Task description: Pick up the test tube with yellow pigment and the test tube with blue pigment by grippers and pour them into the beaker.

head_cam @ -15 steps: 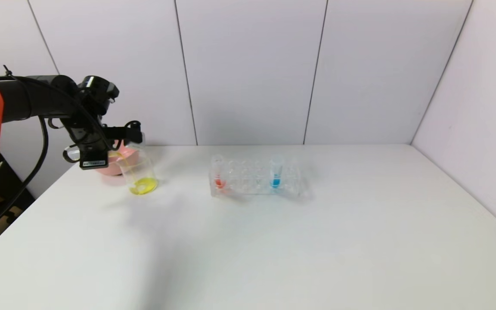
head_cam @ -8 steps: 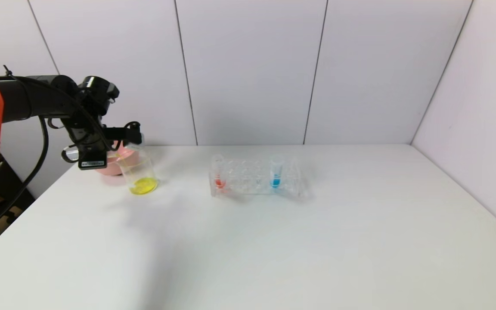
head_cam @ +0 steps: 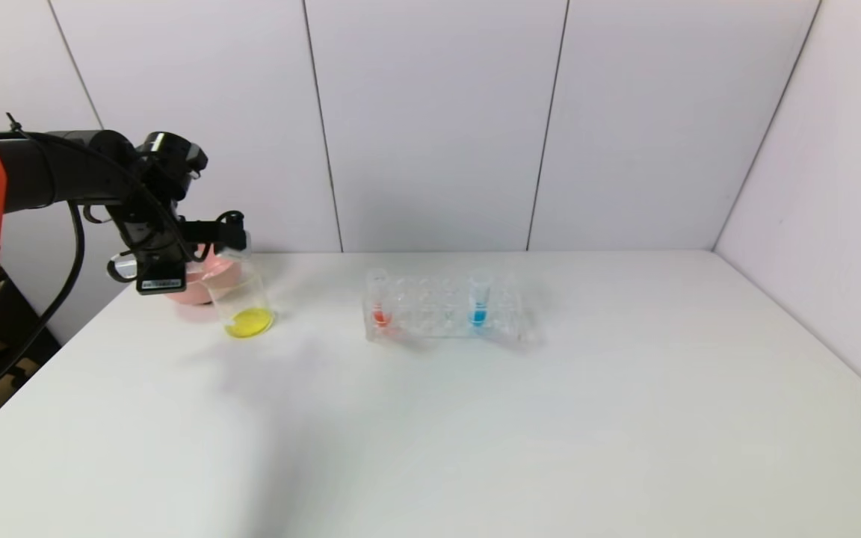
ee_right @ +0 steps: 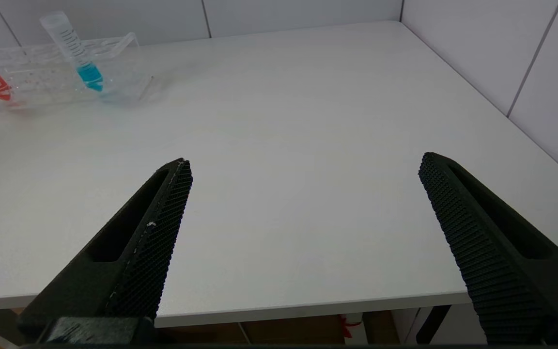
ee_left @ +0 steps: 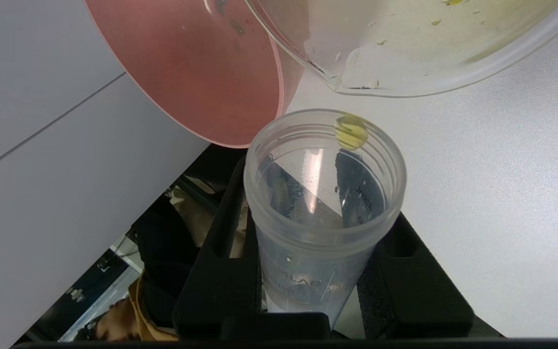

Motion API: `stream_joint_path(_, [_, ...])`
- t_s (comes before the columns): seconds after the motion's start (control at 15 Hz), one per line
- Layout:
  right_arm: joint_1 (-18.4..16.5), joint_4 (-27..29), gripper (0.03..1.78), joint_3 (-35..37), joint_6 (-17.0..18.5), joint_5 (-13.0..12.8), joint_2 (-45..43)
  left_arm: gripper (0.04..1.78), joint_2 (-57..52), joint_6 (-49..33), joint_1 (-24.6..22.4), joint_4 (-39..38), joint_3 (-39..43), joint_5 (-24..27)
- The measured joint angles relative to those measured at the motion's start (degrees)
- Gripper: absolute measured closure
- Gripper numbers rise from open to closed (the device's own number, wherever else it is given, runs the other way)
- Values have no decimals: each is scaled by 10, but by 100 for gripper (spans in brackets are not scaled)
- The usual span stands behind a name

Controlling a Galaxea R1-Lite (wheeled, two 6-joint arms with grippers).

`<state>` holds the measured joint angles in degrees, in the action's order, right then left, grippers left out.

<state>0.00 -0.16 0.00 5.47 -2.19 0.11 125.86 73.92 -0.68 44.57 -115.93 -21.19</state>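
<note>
A: Where is the test tube with yellow pigment (ee_left: 325, 203)?
B: Clamped between the jaws of the left gripper (head_cam: 230, 237), up above the beaker (head_cam: 244, 299). In the left wrist view its open mouth points away from the jaws toward the beaker's rim, with one yellow drop clinging inside the lip; the tube is otherwise clear. In the head view it is too hidden to read its tilt exactly.
A: And the beaker?
B: It stands upright on the tabletop (head_cam: 475, 418) just below the jaws, a yellow pool at its bottom. A pink bowl (head_cam: 202, 282) sits right behind it, touching or nearly so.
A: The test tube with blue pigment (head_cam: 479, 297)?
B: Well off from those jaws, standing mouth up, blue end down, in the clear rack (head_cam: 442, 308); from the right wrist it looks slightly tilted. A tube with red colour (head_cam: 379, 299) stands at the rack's other end, the end nearer the beaker.
A: The other arm?
B: The right gripper (ee_right: 303, 203) hangs by the tabletop's near edge, far from the rack, jaws spread wide with nothing between them.
</note>
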Motion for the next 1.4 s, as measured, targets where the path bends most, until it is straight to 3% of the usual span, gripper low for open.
stream_joint_path(0.73, [0, 0, 10, 0, 0, 0, 0, 128, -2, 1, 1, 3, 0, 0])
stream_joint_path(0.93, [0, 0, 10, 0, 0, 0, 0, 128, -15, -13, -2, -8, 0, 20])
stream_joint_path(1.13, [0, 0, 10, 0, 0, 0, 0, 128, -42, -113, -17, -25, 0, 93])
stream_joint_path(1.4, [0, 0, 10, 0, 0, 0, 0, 128, -64, -330, -23, -45, 1, 216])
